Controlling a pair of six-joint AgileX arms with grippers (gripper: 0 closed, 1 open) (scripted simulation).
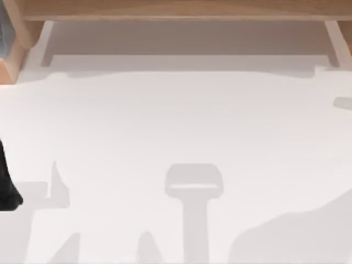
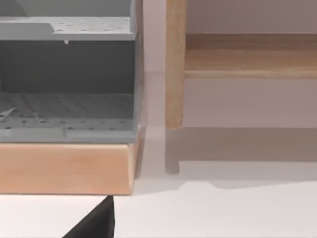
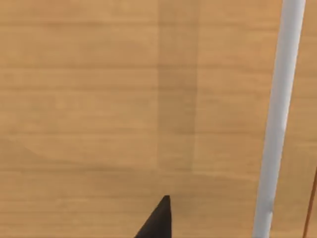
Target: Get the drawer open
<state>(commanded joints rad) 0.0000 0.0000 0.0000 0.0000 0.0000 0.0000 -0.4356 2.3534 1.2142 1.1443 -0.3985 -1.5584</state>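
Drawer front (image 3: 99,99) fills our right wrist view, handle (image 3: 282,114) beside us; approach underway, jaws' state we cannot tell; next, close on it.

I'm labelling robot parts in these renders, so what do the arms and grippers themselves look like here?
Little of them is in frame. The left arm is a plain black, rounded shape at the top view's left edge. Each wrist view catches one black, pointed wedge of finger: the left finger and the right finger. No cables or markings are visible.
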